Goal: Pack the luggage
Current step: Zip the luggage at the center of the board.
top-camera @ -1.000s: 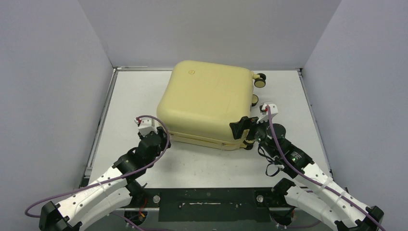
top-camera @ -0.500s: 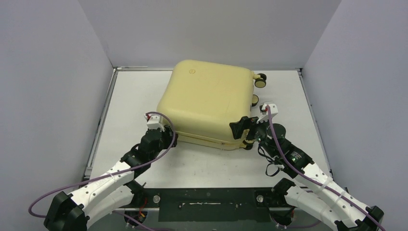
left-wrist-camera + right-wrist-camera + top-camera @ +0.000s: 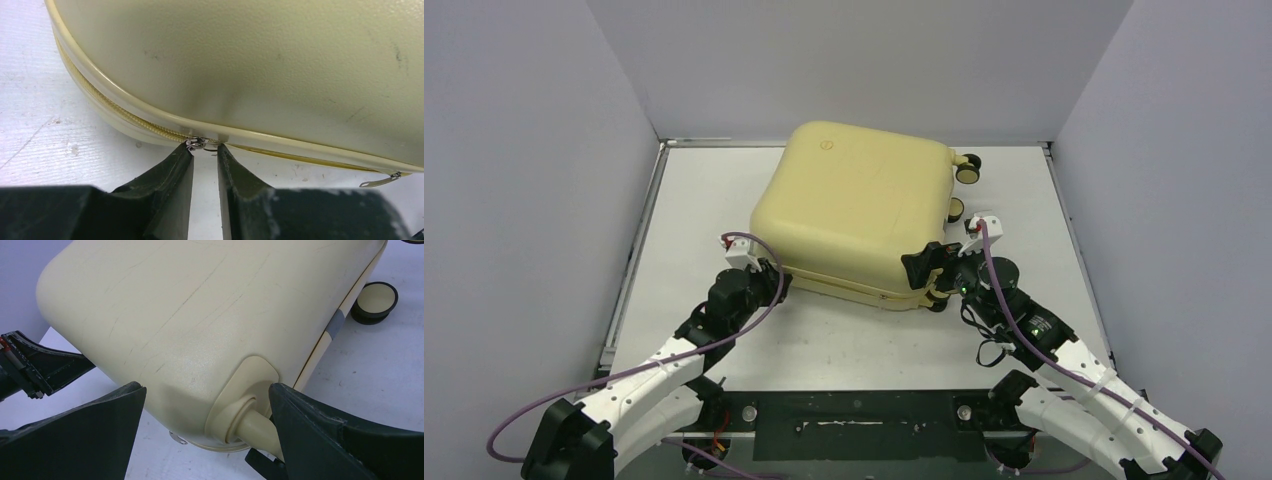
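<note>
Closed luggage (image 3: 854,210) lies mid-surface (image 3: 844,345). L end effector (image 3: 205,150) has moved in to the near-left corner and narrowed round the zip pull (image 3: 196,144); grip unclear. R end effector (image 3: 206,387) is wide, straddling the near-right corner. Prob. zipping next.

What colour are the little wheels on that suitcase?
The small round wheels are cream with black rims, clearest in the right wrist view.

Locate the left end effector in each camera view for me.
Top external: left end effector lower left of centre, at the luggage's near-left corner.
Left wrist: left end effector bottom centre, at the zipper seam.
Right wrist: left end effector at the left edge, beyond the luggage.
Shared landmark: the luggage.
</note>
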`<state>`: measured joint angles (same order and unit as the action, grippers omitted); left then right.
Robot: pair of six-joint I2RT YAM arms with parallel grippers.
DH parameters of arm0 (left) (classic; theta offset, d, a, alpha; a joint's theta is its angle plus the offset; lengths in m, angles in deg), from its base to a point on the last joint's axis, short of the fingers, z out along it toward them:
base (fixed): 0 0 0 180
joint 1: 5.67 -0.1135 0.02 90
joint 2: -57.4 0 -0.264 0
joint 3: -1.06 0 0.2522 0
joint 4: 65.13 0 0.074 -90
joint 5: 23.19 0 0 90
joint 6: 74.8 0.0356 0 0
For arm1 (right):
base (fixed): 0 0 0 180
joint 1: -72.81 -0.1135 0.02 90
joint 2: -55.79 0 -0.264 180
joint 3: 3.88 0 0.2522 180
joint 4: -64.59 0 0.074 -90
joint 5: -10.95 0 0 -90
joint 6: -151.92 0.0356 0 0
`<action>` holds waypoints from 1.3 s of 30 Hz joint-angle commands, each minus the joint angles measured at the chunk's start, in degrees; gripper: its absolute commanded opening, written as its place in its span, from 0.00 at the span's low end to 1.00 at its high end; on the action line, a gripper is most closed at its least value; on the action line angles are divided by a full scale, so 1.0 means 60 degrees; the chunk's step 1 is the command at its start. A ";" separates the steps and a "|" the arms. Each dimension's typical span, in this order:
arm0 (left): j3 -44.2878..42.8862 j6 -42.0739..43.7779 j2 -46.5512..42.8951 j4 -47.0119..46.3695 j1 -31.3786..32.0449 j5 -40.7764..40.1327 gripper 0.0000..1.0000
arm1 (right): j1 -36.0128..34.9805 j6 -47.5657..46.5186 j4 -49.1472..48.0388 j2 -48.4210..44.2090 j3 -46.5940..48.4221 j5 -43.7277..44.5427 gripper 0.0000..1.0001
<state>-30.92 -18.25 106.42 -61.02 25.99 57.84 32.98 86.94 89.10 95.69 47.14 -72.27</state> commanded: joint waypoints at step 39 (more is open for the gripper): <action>-0.1730 -0.0136 -0.0202 0.3288 -0.0483 -0.3481 0.00 | -0.0047 -0.0170 -0.0162 -0.0409 -0.0044 0.0087 1.00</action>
<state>-36.77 -20.09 103.90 -41.35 24.51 40.02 32.98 86.55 89.56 94.01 47.14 -72.25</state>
